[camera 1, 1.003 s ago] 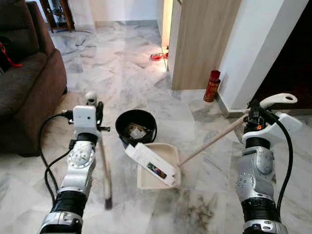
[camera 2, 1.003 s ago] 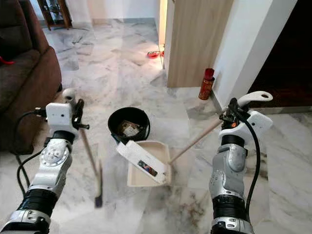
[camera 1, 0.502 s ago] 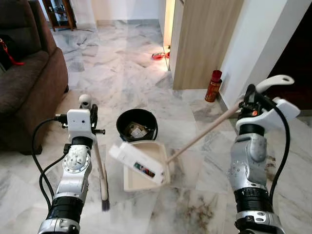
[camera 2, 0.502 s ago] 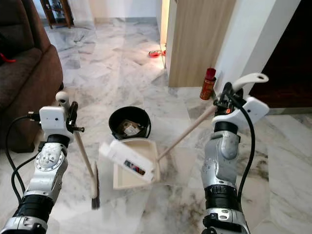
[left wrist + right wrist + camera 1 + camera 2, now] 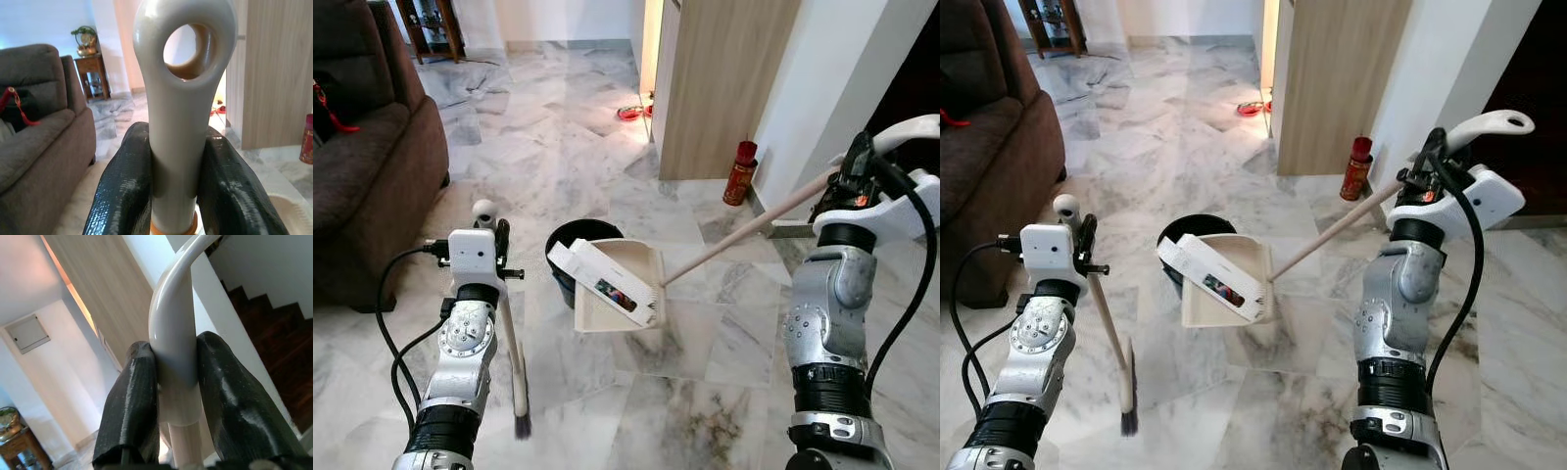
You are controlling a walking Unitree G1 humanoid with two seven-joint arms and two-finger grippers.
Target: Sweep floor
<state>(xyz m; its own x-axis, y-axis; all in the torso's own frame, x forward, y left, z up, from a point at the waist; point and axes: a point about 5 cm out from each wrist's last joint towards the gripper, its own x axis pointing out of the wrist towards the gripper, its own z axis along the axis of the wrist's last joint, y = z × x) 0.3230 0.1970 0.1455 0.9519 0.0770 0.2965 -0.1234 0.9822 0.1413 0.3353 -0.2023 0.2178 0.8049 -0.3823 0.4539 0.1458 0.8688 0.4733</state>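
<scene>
From the head views, our right gripper (image 5: 1422, 186) has lifted the dustpan (image 5: 617, 284) off the floor and over the black bin (image 5: 570, 235), so dumping looks next. Left wrist: we clamp the broom (image 5: 180, 98) handle, bristles beside the bin. Right wrist: our fingers (image 5: 129, 401) pinch the dustpan's handle

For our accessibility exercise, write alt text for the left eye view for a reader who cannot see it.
A robot's right tool holds a long-handled dustpan tipped over a black bin on a marble floor. Its left tool holds a small broom upright, bristles at the floor. A brown sofa stands to the left.
</scene>
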